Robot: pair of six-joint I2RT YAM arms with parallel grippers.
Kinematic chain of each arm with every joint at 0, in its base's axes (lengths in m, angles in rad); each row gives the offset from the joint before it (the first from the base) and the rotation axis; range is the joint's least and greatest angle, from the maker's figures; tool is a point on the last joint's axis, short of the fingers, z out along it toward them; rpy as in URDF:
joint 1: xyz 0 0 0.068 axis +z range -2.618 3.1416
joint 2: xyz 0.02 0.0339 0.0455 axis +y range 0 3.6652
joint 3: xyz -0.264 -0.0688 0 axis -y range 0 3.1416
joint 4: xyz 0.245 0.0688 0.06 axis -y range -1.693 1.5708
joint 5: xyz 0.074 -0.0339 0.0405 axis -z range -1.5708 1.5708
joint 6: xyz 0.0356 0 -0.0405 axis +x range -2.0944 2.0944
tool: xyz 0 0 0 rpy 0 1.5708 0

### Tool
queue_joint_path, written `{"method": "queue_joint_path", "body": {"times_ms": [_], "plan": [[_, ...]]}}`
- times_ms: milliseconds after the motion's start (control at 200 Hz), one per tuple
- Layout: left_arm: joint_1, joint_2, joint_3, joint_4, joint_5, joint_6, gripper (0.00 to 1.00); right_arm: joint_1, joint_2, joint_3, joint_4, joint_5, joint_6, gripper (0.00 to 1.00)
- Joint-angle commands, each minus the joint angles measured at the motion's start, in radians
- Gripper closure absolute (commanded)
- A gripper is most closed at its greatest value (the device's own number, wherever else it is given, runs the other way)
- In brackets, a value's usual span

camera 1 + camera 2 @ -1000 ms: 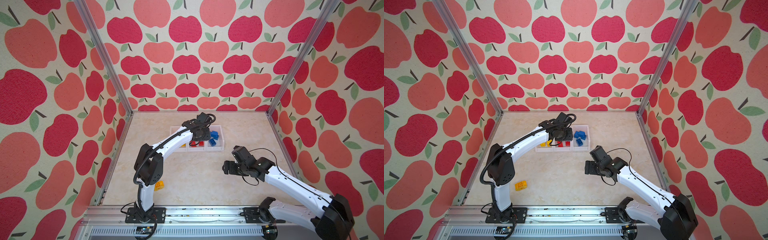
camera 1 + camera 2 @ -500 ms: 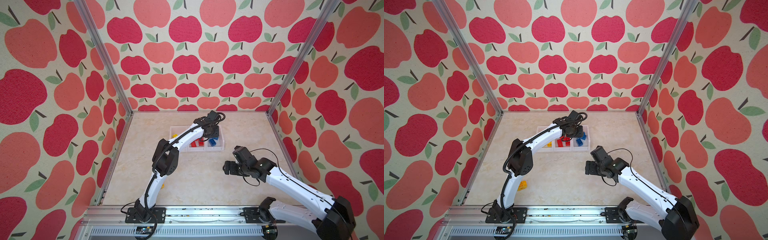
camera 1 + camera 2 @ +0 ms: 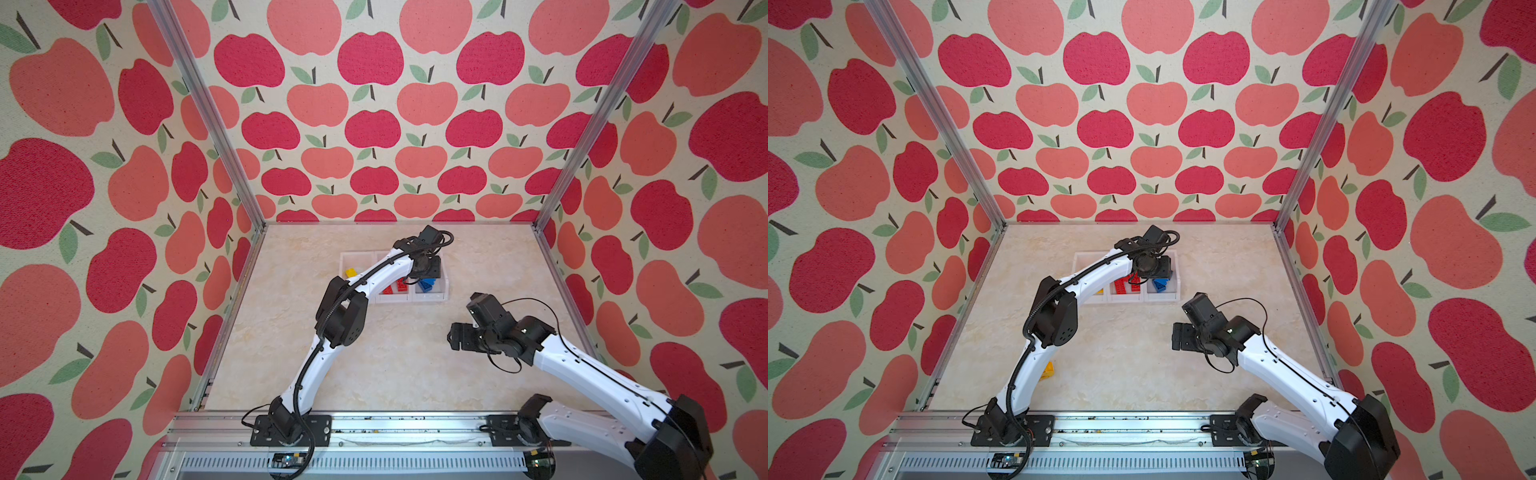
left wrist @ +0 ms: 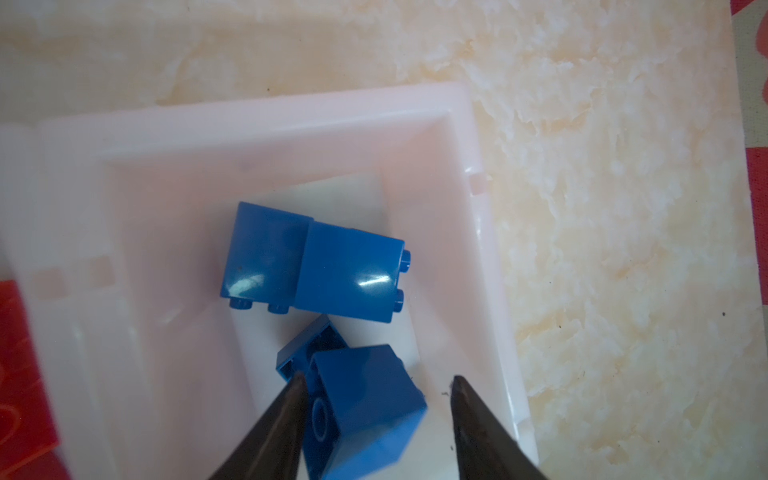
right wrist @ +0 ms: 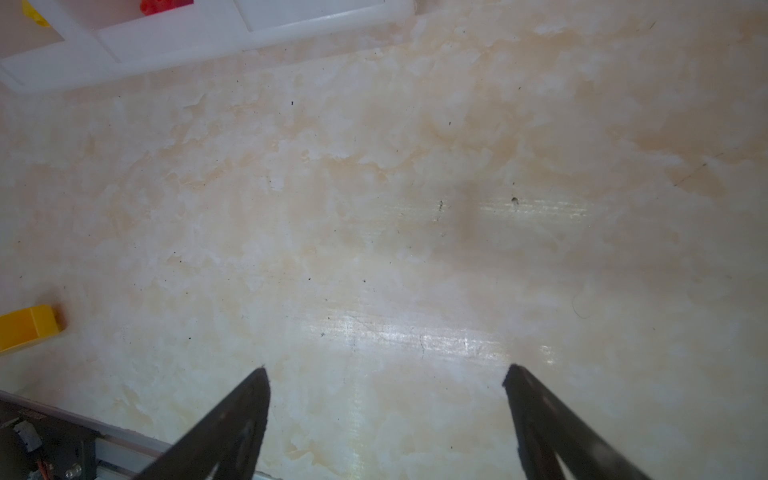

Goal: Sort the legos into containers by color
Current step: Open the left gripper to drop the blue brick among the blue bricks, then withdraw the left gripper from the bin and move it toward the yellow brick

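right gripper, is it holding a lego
No, the right gripper is open, with only the tabletop showing between its jaws.

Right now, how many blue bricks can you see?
4 blue plastic bricks in the white translucent bin: two side by side, one upturned, one inside the open left hand. Others may be hidden.

Three bins (image 3: 395, 298), four blue bricks (image 4: 353, 270)
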Motion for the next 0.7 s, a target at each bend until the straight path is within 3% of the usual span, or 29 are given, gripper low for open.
{"method": "queue_joint_path", "body": {"times_ms": [0,305,695], "plan": [[0.0,0.006,0.035,-0.028,-0.014,0.018,0.34,-0.007,0.004,0.015,-0.023,0.01,0.016,0.09],[-0.002,-0.05,-0.003,-0.005,-0.03,0.027,0.26,-0.007,0.009,0.021,-0.021,0.007,0.016,0.09],[-0.003,-0.263,-0.234,0.098,-0.051,0.031,0.19,-0.007,0.032,0.04,-0.008,-0.002,0.004,0.08]]}}
